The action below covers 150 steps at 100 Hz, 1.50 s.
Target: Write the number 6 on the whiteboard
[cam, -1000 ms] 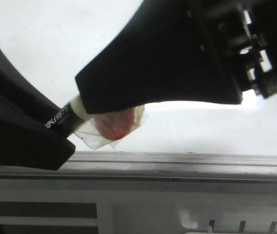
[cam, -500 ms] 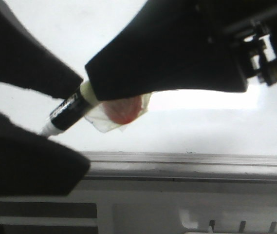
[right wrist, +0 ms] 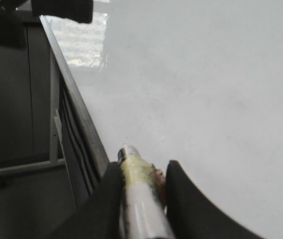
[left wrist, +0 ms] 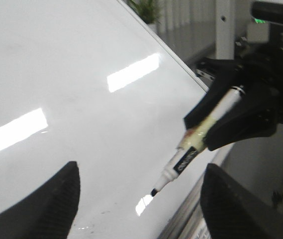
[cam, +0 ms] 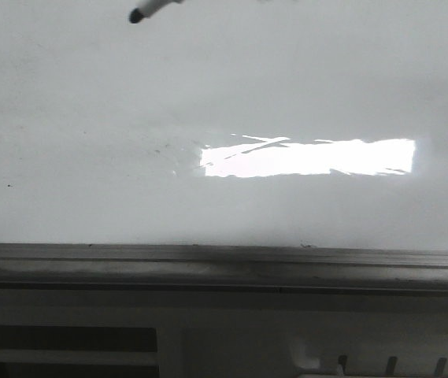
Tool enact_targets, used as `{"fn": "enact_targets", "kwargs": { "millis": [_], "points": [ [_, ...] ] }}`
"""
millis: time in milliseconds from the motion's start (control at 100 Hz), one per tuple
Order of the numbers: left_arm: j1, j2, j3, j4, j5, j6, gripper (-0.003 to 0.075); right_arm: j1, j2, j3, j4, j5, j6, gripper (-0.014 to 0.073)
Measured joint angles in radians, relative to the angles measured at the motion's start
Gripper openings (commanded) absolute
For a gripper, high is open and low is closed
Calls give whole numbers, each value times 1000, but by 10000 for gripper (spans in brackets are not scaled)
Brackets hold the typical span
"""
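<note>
Step in hand: the board shows no number 6 yet, so the stroke likely has still to begin.
How to do it well: bring the marker (left wrist: 188, 154) tip squarely and lightly onto bare whiteboard (cam: 90, 102), away from the grey rim, then draw stem and loop in one steady line.
Right gripper (right wrist: 142, 175): clamped on the marker's taped barrel, tip pointing at the board; contact cannot be told.
Left gripper (left wrist: 141, 199): fingers apart, holding nothing.

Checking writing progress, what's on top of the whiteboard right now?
The whiteboard shows only light glare and tiny specks; no number 6. The right gripper holds the marker, tip apparently just above it. Other areas are out of view.
</note>
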Motion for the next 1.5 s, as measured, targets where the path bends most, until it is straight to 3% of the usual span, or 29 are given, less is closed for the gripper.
{"fn": "enact_targets", "kwargs": {
  "millis": [170,330,440,690,1000,1500],
  "points": [
    [0,-172,127,-131,-69,-34,189,-114,-64,2,-136,172,-12,-51],
    [0,-249,186,-191,-88,-39,-19,-212,-90,-59,-163,301,115,-51],
    [0,-253,195,-199,-88,-41,-19,-250,-93,-114,-167,375,151,-51],
    [0,-253,197,-203,-95,-41,-19,-297,-58,-128,-262,380,161,-52],
    [0,-253,199,-203,-95,-41,-19,-302,35,-128,-296,175,163,-51],
    [0,-253,199,-203,-71,-41,-19,-305,108,-128,-332,147,163,-51]
  ]
}}
